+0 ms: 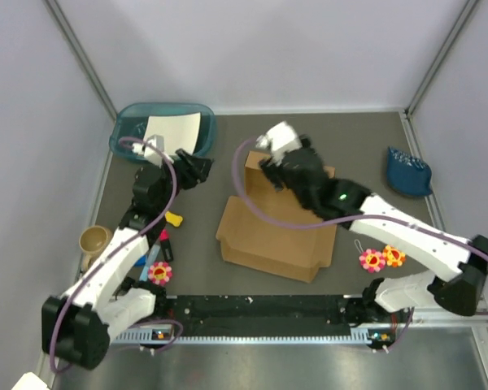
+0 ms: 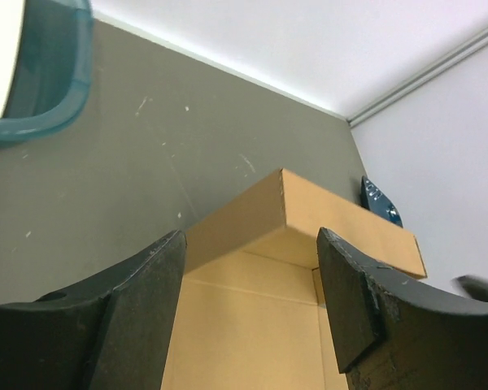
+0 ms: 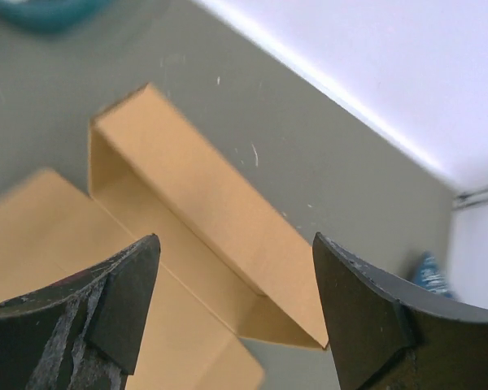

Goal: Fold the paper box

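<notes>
Left wrist view: the left gripper [image 2: 250, 244] stands wide, jaws well apart, holding nothing. Just past its tips lies the box [image 2: 252, 325], brown cardboard with a flat floor and one long wall folded upright along the far side (the wall's end corner faces this camera). Beyond the box is the grey table [image 2: 163, 162], and the rim of a teal tray [image 2: 61, 89] shows at upper left.

From the right wrist, the right gripper [image 3: 236, 244] is likewise wide and empty, hovering above the same floor and upright wall without touching either.

Seen from above, the box sits mid-table between the two arms. The right gripper hangs over its far left corner, while the left gripper is off the box's left side, near the tray. A white sheet [image 1: 172, 130] lies in the tray. Two paper flowers [image 1: 381, 258] lie just right of the box, a blue object [image 1: 407, 172] sits near the right wall, and a cup [image 1: 93, 240] stands at far left.
</notes>
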{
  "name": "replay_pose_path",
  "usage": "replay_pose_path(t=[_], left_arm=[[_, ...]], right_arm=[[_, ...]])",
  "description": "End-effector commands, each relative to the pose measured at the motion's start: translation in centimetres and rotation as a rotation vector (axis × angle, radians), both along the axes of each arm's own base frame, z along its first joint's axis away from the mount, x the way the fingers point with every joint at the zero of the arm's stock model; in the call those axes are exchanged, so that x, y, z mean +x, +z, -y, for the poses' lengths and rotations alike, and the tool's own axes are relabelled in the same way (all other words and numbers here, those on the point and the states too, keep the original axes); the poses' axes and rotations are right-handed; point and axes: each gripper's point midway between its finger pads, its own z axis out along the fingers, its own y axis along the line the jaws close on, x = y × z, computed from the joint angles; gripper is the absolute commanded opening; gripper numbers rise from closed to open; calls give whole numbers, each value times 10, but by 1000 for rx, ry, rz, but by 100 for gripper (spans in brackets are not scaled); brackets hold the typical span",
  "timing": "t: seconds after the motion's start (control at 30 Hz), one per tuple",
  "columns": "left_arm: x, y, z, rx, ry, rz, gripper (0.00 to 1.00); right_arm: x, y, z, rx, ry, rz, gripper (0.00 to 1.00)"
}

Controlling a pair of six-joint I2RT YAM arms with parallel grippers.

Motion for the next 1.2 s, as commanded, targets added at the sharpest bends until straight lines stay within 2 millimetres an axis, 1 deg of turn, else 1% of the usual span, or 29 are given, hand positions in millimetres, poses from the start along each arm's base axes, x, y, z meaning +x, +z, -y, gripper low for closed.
replay_pose_path(t=[0.0, 0.03, 0.07, 0.1, 0.13, 0.17, 0.2, 0.23, 0.27, 0.33, 0.5, 0.57, 0.6, 0.63, 0.67, 0.73, 0.77, 0.83, 0.87, 0.9, 0.97, 1.0, 1.03, 1.17], left_arm=[[-26, -22, -30, 76, 109, -40, 71], [-33, -14, -34, 77, 117, -14, 71], [-35, -16, -42, 91, 154, -14, 72], [-38, -23, -47, 109, 175, -34, 72], [-43, -17, -50, 102, 184, -15, 72], [-46, -16, -51, 99, 184, -8, 72], [-49, -20, -52, 97, 186, -10, 72], [-52, -16, -53, 87, 188, 1, 72], [-54, -16, -54, 79, 191, 2, 72], [-56, -19, -53, 76, 185, -4, 72], [-59, -26, -50, 64, 166, -25, 72], [-59, -27, -51, 67, 172, -26, 72], [-59, -26, -53, 62, 182, -21, 72], [-59, -24, -54, 60, 188, -17, 72], [-60, -28, -58, 71, 206, -36, 72], [-60, -27, -62, 71, 227, -42, 72], [-59, -24, -67, 67, 259, -43, 73], [-58, -28, -73, 74, 296, -78, 77], [-57, -24, -76, 67, 311, -81, 77], [-55, -27, -78, 73, 323, -95, 77], [-53, -26, -78, 69, 329, -108, 77], [-51, -30, -77, 75, 324, -122, 77], [-50, -31, -77, 75, 324, -128, 77], [-49, -38, -79, 66, 335, -154, 77]], right_arm=[[-8, -19, -3, -508, -20, 114, 76], [-7, -23, -5, -604, -33, 134, 76], [-8, -27, -9, -650, -24, 143, 76], [-11, -34, -12, -701, -19, 151, 76], [-13, -30, -16, -768, -32, 191, 76], [-13, -39, -20, -818, -25, 194, 76], [-14, -42, -23, -851, -21, 196, 75], [-12, -43, -22, -895, -31, 202, 75], [-11, -50, -24, -925, -27, 198, 75], [-10, -56, -25, -967, -11, 192, 75], [0, -79, -29, -1012, 25, 156, 73], [4, -84, -30, -1015, 28, 144, 73], [6, -91, -33, -1025, 38, 133, 73], [8, -94, -33, -1027, 41, 127, 72], [11, -97, -33, -1031, 41, 119, 71], [15, -107, -33, -1033, 50, 101, 69], [16, -111, -31, -1037, 44, 95, 68], [23, -112, -25, -1032, 16, 90, 66], [25, -113, -22, -1032, 9, 88, 65], [30, -110, -18, -1023, -15, 89, 63], [36, -110, -12, -1032, -35, 83, 59], [39, -110, -10, -1033, -43, 80, 57], [44, -109, -6, -1032, -61, 77, 53], [51, -114, -3, -1041, -76, 67, 44]])
